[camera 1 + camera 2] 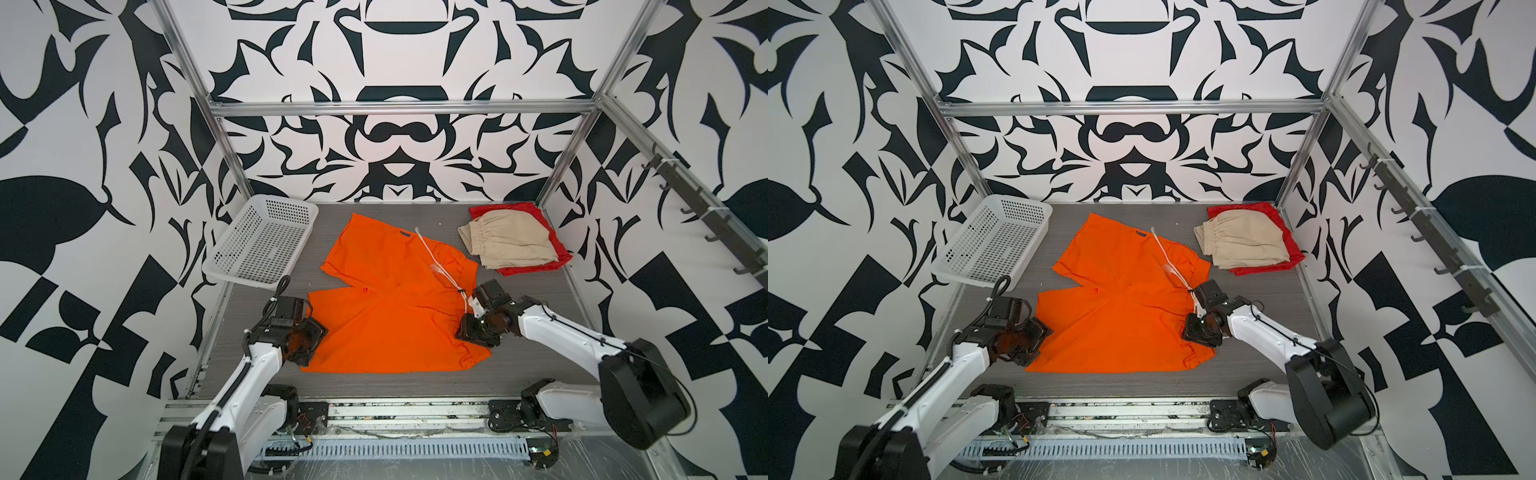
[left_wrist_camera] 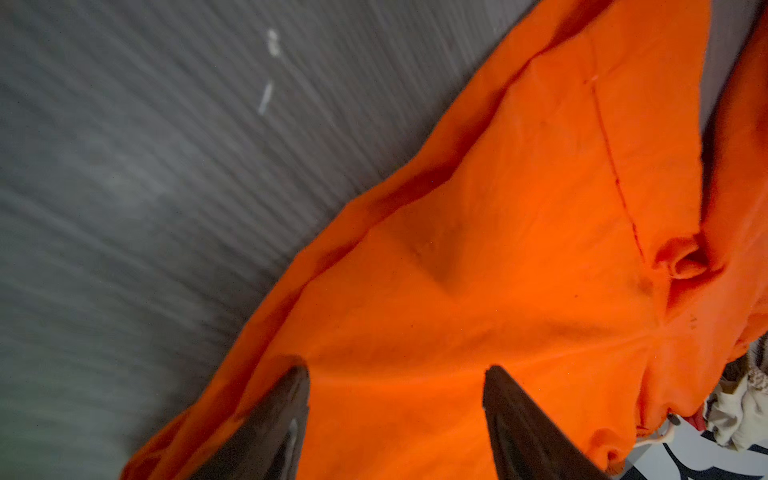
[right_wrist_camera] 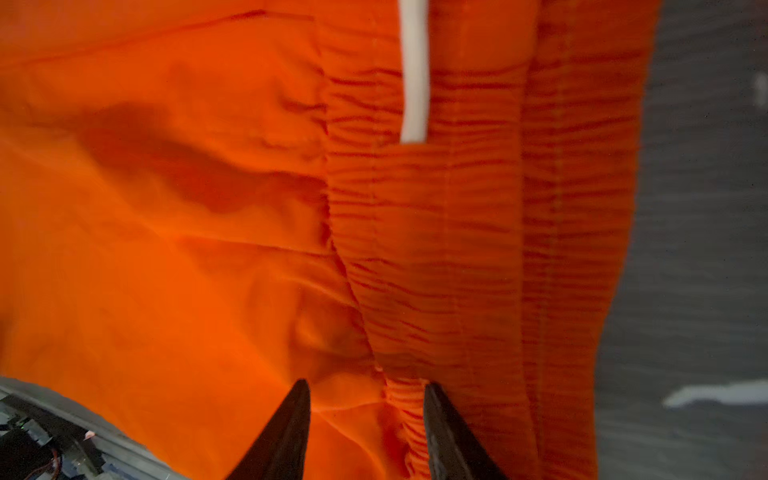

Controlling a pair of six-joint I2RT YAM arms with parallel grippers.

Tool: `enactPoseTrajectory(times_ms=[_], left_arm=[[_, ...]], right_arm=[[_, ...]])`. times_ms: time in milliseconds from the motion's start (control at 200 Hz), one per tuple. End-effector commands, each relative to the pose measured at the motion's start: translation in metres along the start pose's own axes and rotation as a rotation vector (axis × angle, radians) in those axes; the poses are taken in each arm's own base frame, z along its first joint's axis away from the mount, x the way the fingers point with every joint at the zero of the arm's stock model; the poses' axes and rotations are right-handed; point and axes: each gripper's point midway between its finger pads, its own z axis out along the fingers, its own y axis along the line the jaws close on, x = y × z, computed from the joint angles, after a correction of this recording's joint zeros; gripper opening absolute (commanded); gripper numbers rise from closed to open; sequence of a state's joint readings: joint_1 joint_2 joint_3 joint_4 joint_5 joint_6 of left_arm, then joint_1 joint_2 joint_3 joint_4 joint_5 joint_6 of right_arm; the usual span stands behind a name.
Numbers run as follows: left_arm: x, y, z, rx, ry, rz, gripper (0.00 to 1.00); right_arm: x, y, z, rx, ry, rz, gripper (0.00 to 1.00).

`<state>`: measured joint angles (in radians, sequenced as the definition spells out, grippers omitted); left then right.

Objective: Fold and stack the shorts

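Drawstring shorts [image 1: 395, 307] are lying spread mid-tabletop [image 1: 415, 382], w/ waistband [image 3: 457, 249] to the R and legs to the L. Plastic basket [image 1: 262, 245] is sitting at back L, near the far leg, not touching it. At back R, top folded shorts [image 1: 511, 241] are resting on bottom folded shorts [image 1: 503, 210], both apart from the drawstring pr. L hand [image 1: 309, 336] is hovering at the near leg's hem. R hand [image 1: 473, 332] is hovering over the waistband's near end.

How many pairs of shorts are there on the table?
3. The orange shorts lie spread in the middle; the beige shorts lie folded on the red shorts at the far right. Another could hide beneath.
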<state>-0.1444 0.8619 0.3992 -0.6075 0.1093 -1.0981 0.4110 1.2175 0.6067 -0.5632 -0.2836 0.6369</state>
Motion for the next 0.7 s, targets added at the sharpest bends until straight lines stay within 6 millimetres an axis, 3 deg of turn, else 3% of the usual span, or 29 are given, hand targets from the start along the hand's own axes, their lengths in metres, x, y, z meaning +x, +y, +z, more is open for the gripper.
enactPoseTrajectory(times_ms=[0,100,220,450,695], left_arm=[[-0.004,0.008,-0.017,-0.013,-0.06,-0.045,0.73],[-0.005,0.002,-0.029,0.004,-0.073,-0.039,0.77],[0.008,0.017,-0.037,-0.083,-0.006,-0.056,0.81],[0.015,0.039,-0.055,-0.153,-0.022,-0.113,0.84],[0.032,0.052,-0.037,-0.189,0.068,-0.173,0.84]], right_arm=[[-0.012,0.0,-0.036,-0.031,-0.072,0.038,0.55],[-0.021,-0.012,-0.06,-0.072,-0.082,0.126,0.63],[0.0,-0.036,-0.068,0.043,0.008,0.175,0.67],[0.027,-0.04,-0.047,-0.003,0.081,0.274,0.67],[0.034,-0.037,-0.017,-0.005,0.158,0.277,0.66]])
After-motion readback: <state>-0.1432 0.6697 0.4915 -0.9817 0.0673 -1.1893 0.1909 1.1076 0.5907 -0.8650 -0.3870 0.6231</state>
